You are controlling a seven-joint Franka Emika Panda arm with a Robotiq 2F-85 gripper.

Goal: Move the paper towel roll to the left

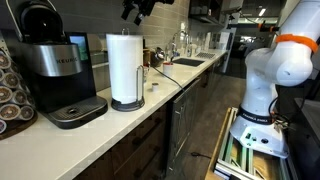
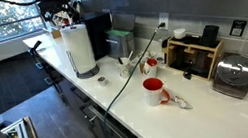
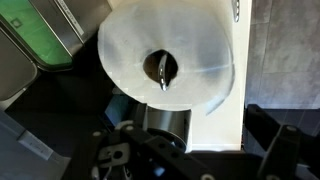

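The paper towel roll point(image 1: 124, 65) is a tall white cylinder standing upright on a dark round base on the white counter point(image 1: 130, 125), just beside the black and silver coffee machine point(image 1: 55, 65). It shows in both exterior views point(image 2: 79, 48). My gripper point(image 1: 134, 9) hangs above the roll's top, apart from it, also seen from the far side point(image 2: 62, 12). The wrist view looks straight down on the roll's top point(image 3: 170, 50) and its centre post. The gripper's dark fingers point(image 3: 195, 150) are spread wide at the bottom edge, open and empty.
A rack of coffee pods point(image 1: 10, 90) stands beyond the coffee machine. Along the counter are a sink point(image 1: 185, 62), a red mug point(image 2: 154, 91), a dark appliance point(image 2: 195, 57) and a silver toaster point(image 2: 234, 74). The tiled wall runs behind.
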